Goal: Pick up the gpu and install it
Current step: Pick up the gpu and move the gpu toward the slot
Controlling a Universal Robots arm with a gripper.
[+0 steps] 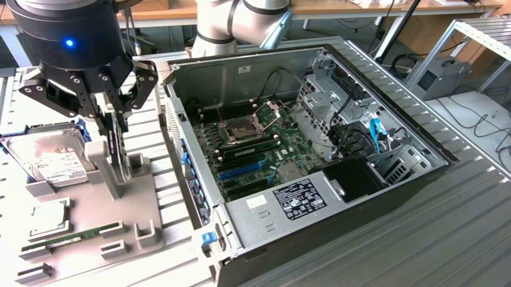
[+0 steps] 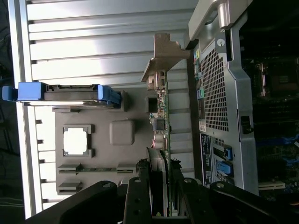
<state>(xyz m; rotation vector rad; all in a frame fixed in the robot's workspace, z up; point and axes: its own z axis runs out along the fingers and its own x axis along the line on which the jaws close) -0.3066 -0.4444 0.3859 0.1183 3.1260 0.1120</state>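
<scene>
The gpu (image 1: pixel 116 152) stands on edge in a slot of the grey holder (image 1: pixel 148 230), at the exterior view's left. My gripper (image 1: pixel 112 116) hangs straight over it, its black fingers pressed on either side of the card's upper part. The wrist view looks along the gpu (image 2: pixel 162 112): a green board seen edge-on, its silver bracket (image 2: pixel 166 51) at the far end, its black fan shroud held in my gripper (image 2: pixel 159 191). The open computer case (image 1: pixel 335 197) lies beside the holder, with its motherboard (image 1: pixel 255 140) and blue slots (image 1: pixel 239 170) exposed.
On the grey holder rest a hard drive (image 1: pixel 52 158) in blue rails, a CPU (image 1: pixel 49 218) and a narrow RAM stick (image 1: pixel 72 237). The case's perforated rear wall (image 2: pixel 215 88) stands close to the card. Cables and drive cages crowd the case's far side.
</scene>
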